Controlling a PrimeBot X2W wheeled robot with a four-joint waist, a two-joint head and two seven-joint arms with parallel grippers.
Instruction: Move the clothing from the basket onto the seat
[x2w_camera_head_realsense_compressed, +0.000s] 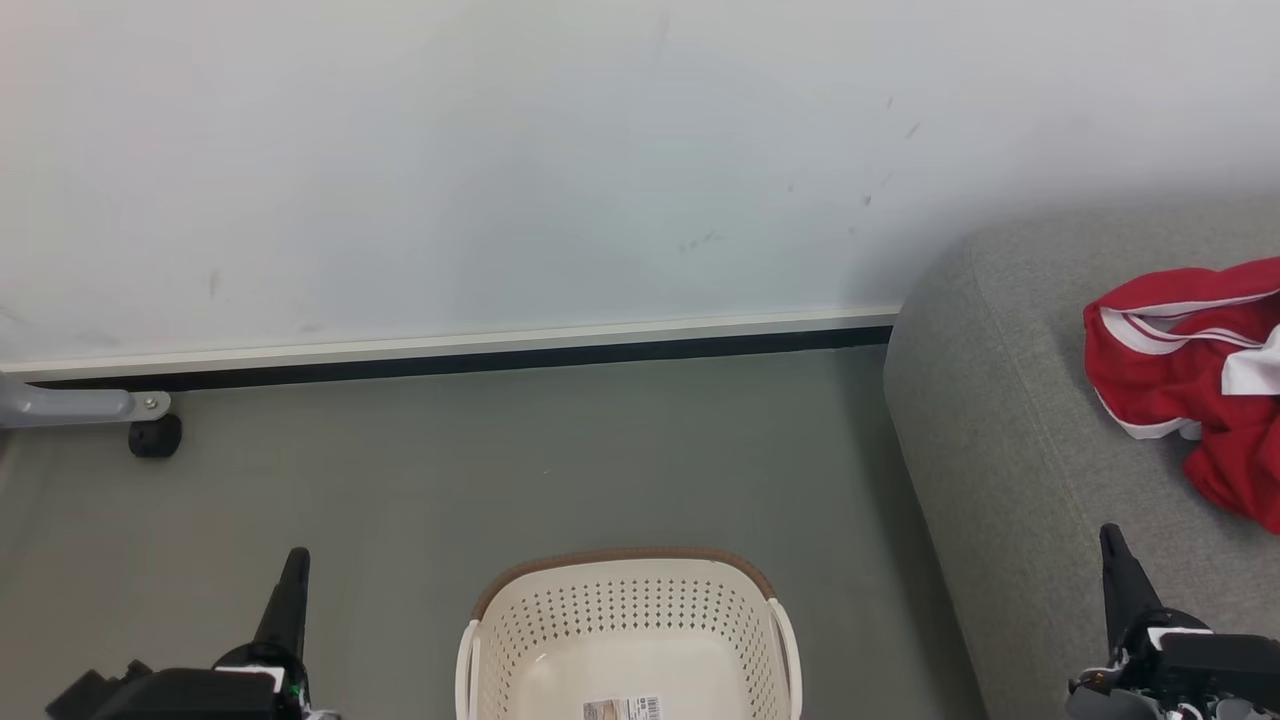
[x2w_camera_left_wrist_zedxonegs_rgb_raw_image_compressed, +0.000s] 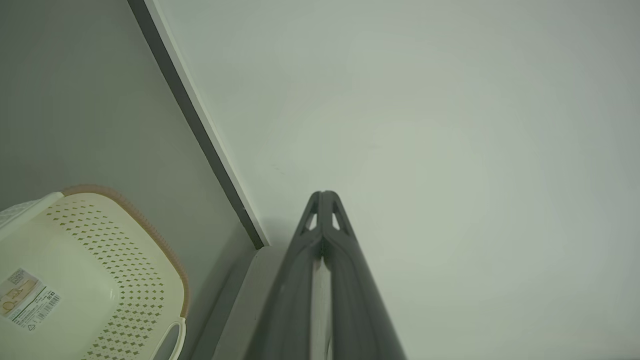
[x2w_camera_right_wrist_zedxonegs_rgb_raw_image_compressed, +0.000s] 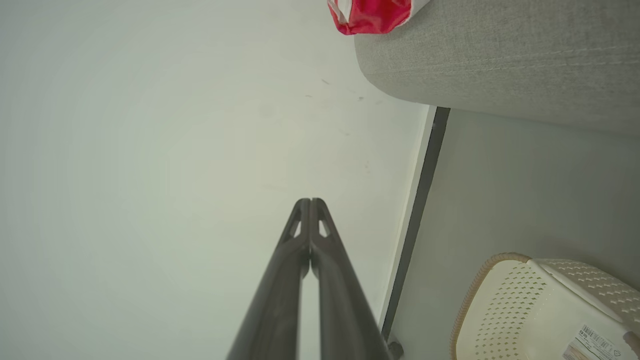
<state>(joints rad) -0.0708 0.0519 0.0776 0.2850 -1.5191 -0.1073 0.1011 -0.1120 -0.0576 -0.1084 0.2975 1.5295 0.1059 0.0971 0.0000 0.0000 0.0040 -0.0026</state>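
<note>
The red clothing (x2w_camera_head_realsense_compressed: 1195, 375) with white stripes lies crumpled on the grey seat (x2w_camera_head_realsense_compressed: 1010, 450) at the right; a corner of the clothing (x2w_camera_right_wrist_zedxonegs_rgb_raw_image_compressed: 372, 15) shows on the seat (x2w_camera_right_wrist_zedxonegs_rgb_raw_image_compressed: 500, 55) in the right wrist view. The cream basket (x2w_camera_head_realsense_compressed: 630, 630) stands on the floor at bottom centre, its inside bare except for a label. My left gripper (x2w_camera_head_realsense_compressed: 297, 556) is shut at the lower left, left of the basket. My right gripper (x2w_camera_head_realsense_compressed: 1110, 535) is shut at the lower right, over the seat's front. Both wrist views show the fingertips pressed together: left gripper (x2w_camera_left_wrist_zedxonegs_rgb_raw_image_compressed: 324, 194), right gripper (x2w_camera_right_wrist_zedxonegs_rgb_raw_image_compressed: 310, 201).
A white wall with a dark baseboard (x2w_camera_head_realsense_compressed: 450, 362) runs behind the basket. A grey metal leg with a black caster (x2w_camera_head_realsense_compressed: 155, 437) stands at the far left. Grey floor (x2w_camera_head_realsense_compressed: 500, 480) lies between the basket and the wall.
</note>
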